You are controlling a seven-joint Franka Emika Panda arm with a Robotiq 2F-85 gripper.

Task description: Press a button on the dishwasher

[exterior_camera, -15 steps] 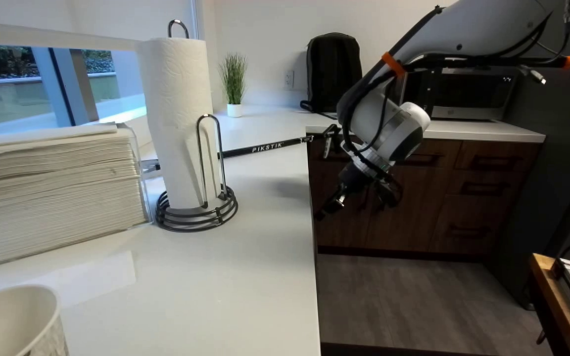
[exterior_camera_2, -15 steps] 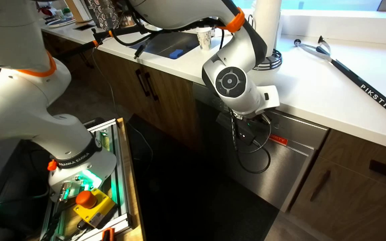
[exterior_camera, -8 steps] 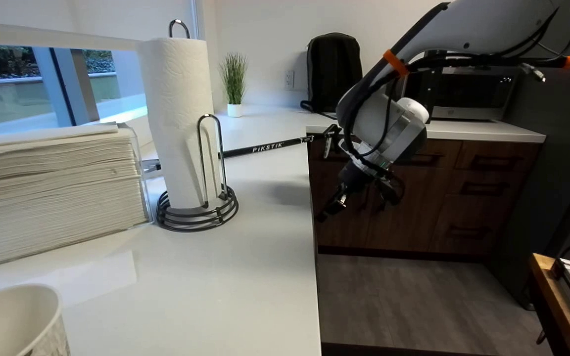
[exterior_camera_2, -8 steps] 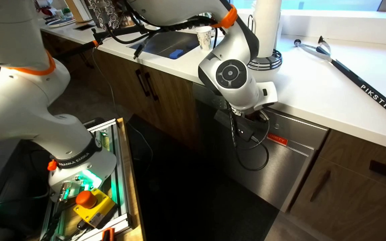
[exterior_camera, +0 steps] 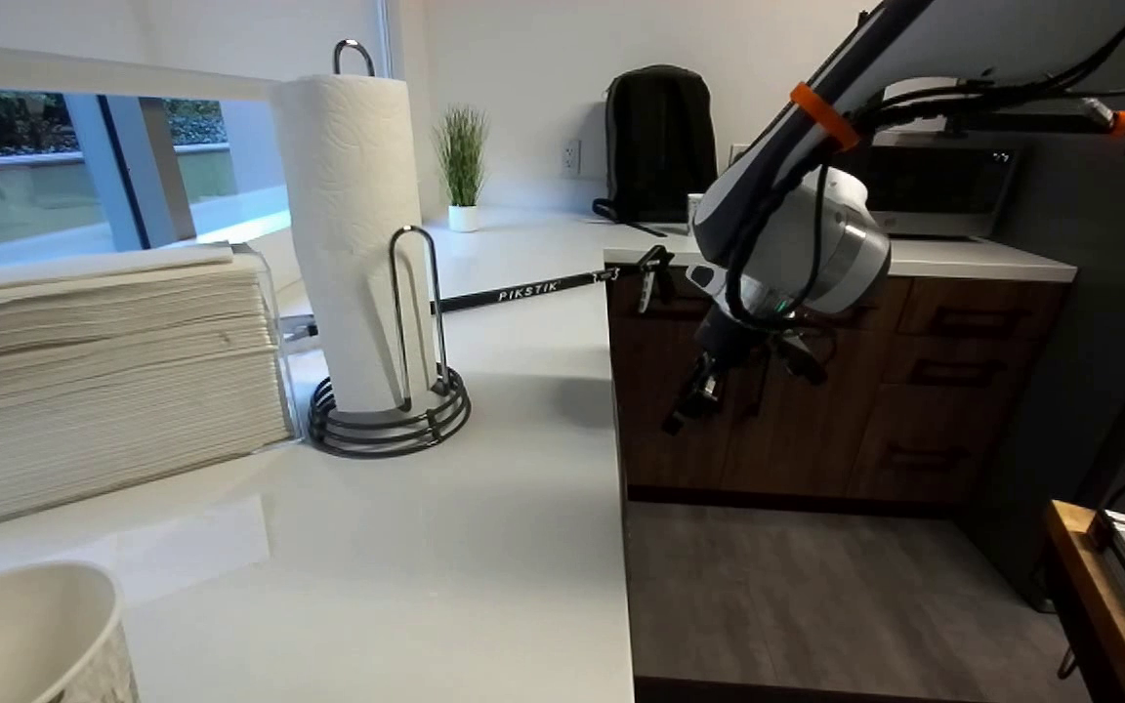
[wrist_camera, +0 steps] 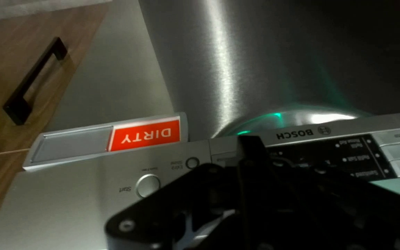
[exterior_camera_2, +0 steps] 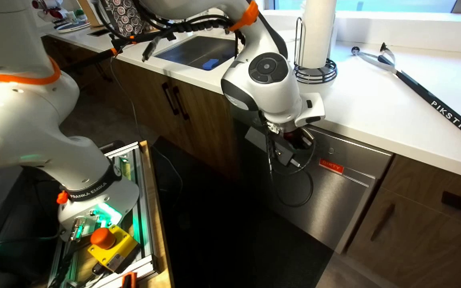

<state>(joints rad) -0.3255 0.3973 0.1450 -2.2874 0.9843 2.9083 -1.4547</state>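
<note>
Ahead of the one Robotiq gripper (wrist_camera: pixel 250 142), its jaws together and holding nothing, stood one stainless-steel Bosch dishwasher (wrist_camera: pixel 200 100); to one side of its tips were two round buttons (wrist_camera: pixel 148 185), one marked Start, and one red DIRTY sign (wrist_camera: pixel 144 134).

Gripper (exterior_camera: pixel 677 420) angled downward near counter (exterior_camera: pixel 484 527); paper-towel roll (exterior_camera: pixel 348 244) upright.

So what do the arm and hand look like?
The arm is white with black trim, rounded links and orange bands. Black cables run along it, a black ring low on it reads FRANKA EMIKA, and toward its end sits a round dark button pad. The hand is black and angular, with a bright screw showing.
</note>
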